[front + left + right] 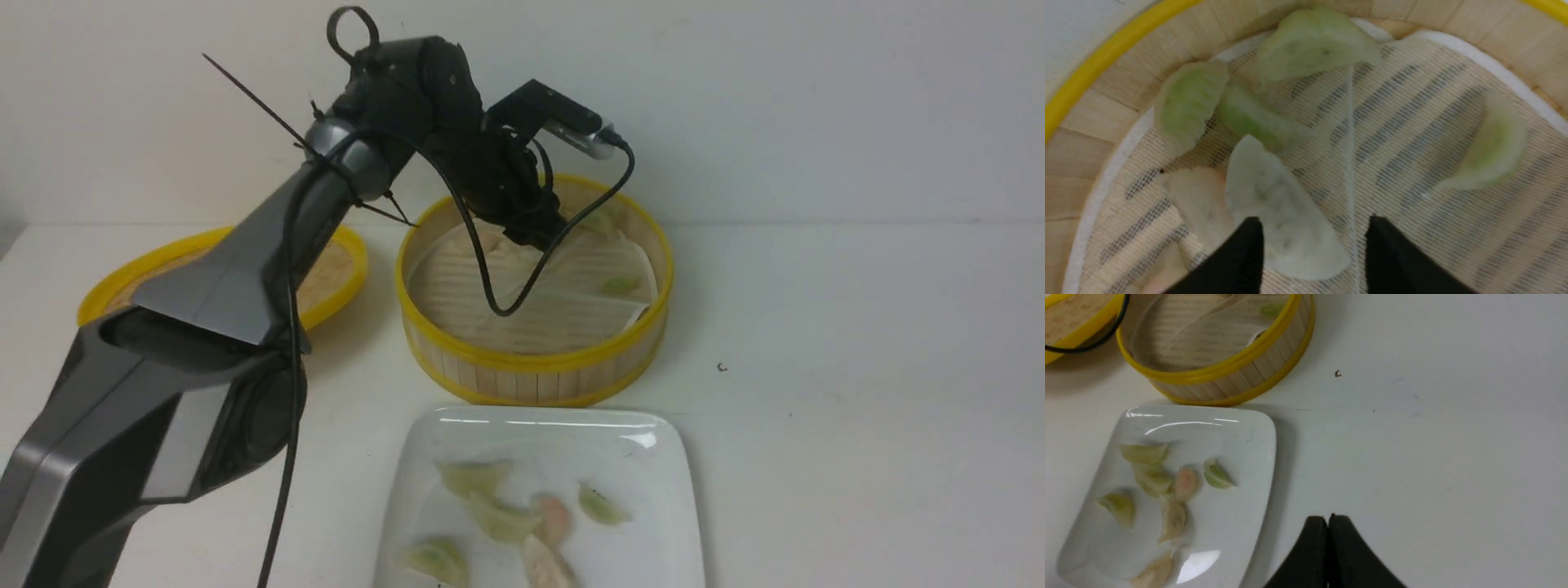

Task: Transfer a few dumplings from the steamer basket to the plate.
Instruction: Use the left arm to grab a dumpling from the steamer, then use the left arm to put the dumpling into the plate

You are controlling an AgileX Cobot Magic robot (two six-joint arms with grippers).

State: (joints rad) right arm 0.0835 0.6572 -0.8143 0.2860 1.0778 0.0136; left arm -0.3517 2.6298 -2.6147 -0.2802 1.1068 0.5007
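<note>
My left gripper [1314, 222] hangs open inside the steamer basket [535, 359], its black fingertips [1251, 232] either side of a whitish dumpling [1278, 204] that lies on the paper liner. Nothing is gripped. Beside that one lie another pale dumpling [1196, 204] and several green dumplings [1188, 98], one apart near the wall [1490, 151]. In the front view the left gripper [539, 233] reaches down at the basket's far side. The white plate [539, 425] in front of the basket holds several dumplings [473, 478]. My right gripper [1328, 517] is shut, empty, over bare table beside the plate [1249, 428].
The shallow yellow-rimmed lid [343, 269] lies left of the basket, partly behind my left arm [245, 269]. The arm's black cable [506, 306] droops into the basket. A tiny dark speck [722, 367] marks the white table right of the basket.
</note>
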